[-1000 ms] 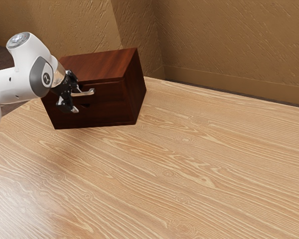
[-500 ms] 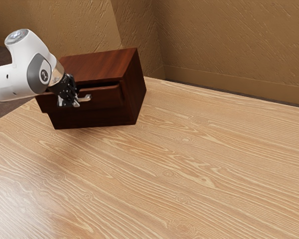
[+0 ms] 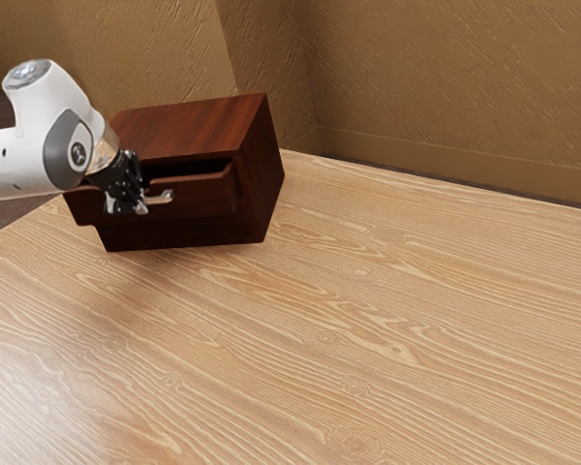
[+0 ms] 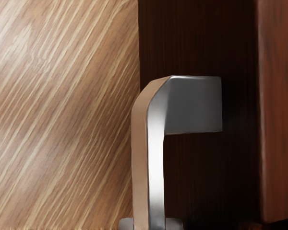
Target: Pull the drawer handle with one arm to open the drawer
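Observation:
A dark red-brown wooden cabinet (image 3: 218, 121) stands at the back left of the table. Its drawer (image 3: 201, 190) juts out of the cabinet's front toward the exterior view's left, with a dark gap above it. My black gripper (image 3: 128, 191) is shut on the silver drawer handle (image 3: 158, 199), at the handle's left end. In the wrist view the bent metal handle (image 4: 156, 143) runs close under my hand, against the dark drawer front (image 4: 197, 163).
The light wood-grain table (image 3: 368, 320) stretches wide to the right and front of the cabinet. Brown textured walls (image 3: 445, 77) rise behind, and a wall corner sits just behind the cabinet. The white arm (image 3: 34, 145) comes in from the left edge.
My hand has moved toward the exterior view's left while holding the handle. The drawer has slid out of the cabinet with it. The cabinet itself has stayed put.

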You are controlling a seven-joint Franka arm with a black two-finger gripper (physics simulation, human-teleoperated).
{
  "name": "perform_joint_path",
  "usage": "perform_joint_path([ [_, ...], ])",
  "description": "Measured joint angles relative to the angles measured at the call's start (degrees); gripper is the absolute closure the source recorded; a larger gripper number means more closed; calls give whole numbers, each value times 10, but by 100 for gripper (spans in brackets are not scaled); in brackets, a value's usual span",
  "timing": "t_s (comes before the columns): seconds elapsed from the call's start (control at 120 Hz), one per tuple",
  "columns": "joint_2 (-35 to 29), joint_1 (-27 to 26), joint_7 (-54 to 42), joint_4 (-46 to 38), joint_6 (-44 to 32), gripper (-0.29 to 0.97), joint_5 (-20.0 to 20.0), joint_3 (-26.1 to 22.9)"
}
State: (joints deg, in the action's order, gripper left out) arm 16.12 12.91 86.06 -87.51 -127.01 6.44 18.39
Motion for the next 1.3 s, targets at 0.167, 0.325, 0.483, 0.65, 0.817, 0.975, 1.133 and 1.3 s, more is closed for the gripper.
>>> perform_joint_path([
  [0.167, -25, -7, 3, -36, -13, 78, -2, 1],
  [0.325, -58, -16, 5, -80, -28, 77, -5, 1],
  [0.483, -96, -21, 9, -123, -40, 76, -16, 0],
  [0.65, -121, -23, 13, -155, -53, 78, -24, 0],
  [0.817, -142, -25, 16, -181, -63, 78, -29, 0],
  [0.975, -164, -28, 19, -206, -72, 78, -36, 0],
  [1.133, -185, -29, 22, -237, -83, 79, -45, -2],
  [1.3, -212, -28, 25, -265, -92, 78, -50, -3],
])
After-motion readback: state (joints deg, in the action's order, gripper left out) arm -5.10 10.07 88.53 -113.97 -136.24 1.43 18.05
